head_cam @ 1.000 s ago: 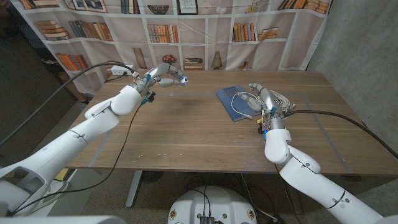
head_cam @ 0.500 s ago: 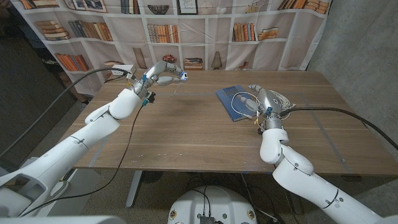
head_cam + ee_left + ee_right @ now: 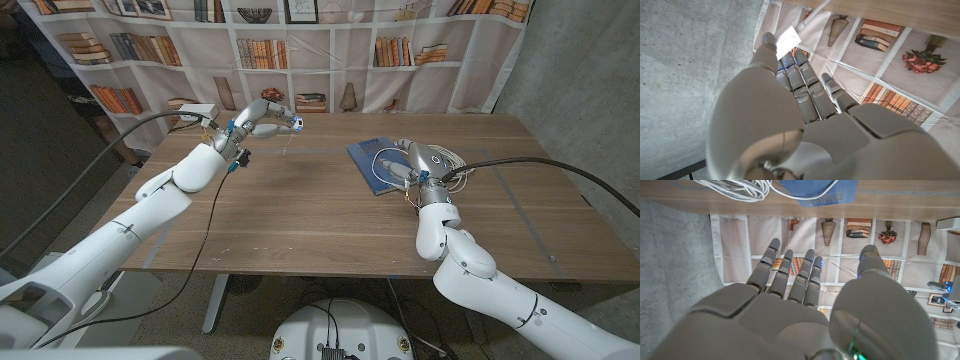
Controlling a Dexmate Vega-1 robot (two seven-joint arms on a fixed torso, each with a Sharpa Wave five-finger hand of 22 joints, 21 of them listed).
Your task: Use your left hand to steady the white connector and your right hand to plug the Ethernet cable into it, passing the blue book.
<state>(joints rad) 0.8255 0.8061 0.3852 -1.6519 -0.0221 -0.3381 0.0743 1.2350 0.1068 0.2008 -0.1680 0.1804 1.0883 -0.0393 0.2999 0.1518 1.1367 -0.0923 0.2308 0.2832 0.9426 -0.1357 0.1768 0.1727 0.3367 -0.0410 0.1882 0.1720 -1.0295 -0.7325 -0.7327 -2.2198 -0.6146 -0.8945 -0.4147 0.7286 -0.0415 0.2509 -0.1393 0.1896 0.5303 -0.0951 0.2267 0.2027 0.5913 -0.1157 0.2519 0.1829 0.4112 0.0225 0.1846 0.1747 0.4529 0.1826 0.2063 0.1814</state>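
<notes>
My left hand (image 3: 262,118) is raised above the table's far left part and pinches a small white connector (image 3: 298,124) between thumb and fingers. The left wrist view shows the same connector (image 3: 788,36) at the fingertips. A blue book (image 3: 372,163) lies right of the table's middle, with a loop of white Ethernet cable (image 3: 385,160) across it. The rest of the coil (image 3: 455,160) lies beside the book. My right hand (image 3: 417,160) hovers at the book's right edge over the cable. In the right wrist view its fingers (image 3: 790,272) are spread and hold nothing, with the cable coil (image 3: 737,189) and book (image 3: 822,191) beyond them.
A white box (image 3: 197,111) with a thick cable sits at the table's far left corner. A printed bookshelf backdrop (image 3: 300,50) hangs behind the wooden table (image 3: 300,215). The far table edge runs close behind the cable coil.
My right hand has moved down, closer to the book and the cable loop. My left hand with the connector has barely moved.
</notes>
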